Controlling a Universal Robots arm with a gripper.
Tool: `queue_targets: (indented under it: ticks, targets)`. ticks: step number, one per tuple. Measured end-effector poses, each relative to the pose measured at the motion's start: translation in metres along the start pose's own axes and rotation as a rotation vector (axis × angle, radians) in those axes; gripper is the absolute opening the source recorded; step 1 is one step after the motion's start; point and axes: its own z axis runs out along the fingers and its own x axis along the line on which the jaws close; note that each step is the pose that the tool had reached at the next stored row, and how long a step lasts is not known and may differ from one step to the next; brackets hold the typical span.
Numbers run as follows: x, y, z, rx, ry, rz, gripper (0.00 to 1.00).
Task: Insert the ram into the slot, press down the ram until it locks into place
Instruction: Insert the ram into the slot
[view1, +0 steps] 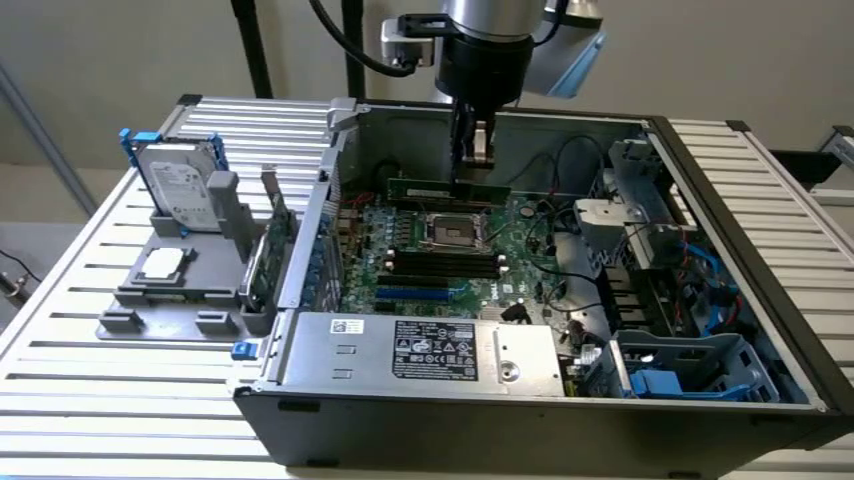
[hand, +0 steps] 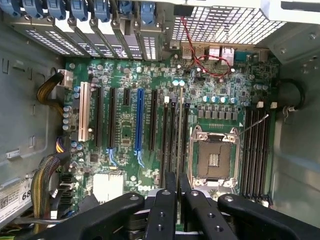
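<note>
In the exterior view, the gripper (view1: 474, 172) comes straight down from 12 o'clock into the open computer case. Its fingers are clamped on the top edge of the ram (view1: 427, 188), somewhat toward the stick's 3 o'clock end. The ram hangs level, clear of the motherboard (view1: 527, 255), with its long axis running from 9 to 3 o'clock. The bank of black memory sockets that includes the slot (view1: 441, 262) appears at 6 o'clock from the ram, on the far side of the CPU socket (view1: 447, 232) from it. These sockets also run from 9 to 3 o'clock, so stick and socket look parallel. Because the ram is raised, part of that gap is probably height and not sideways offset. The blue socket (view1: 404, 295) lies further on at 6 o'clock.

In the wrist view, the gripper (hand: 178, 181) is closed tight, with the ram (hand: 180, 127) seen edge-on as a thin pale line running away from the fingertips. That line lies along the group of black sockets holding the slot (hand: 165, 140), between the CPU socket (hand: 214, 156) and the blue socket (hand: 139, 120), and it matches their direction. I cannot tell which socket of the group it sits over. The ram does not appear seated, and the white end clips stand apart from it.
</note>
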Motion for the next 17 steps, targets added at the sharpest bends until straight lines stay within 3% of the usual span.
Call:
queue_targets:
  ticks: [17]
  targets:
    - [0.001, -0.0056, 0.0308, 0.0000, -0.0001, 0.000, 0.13]
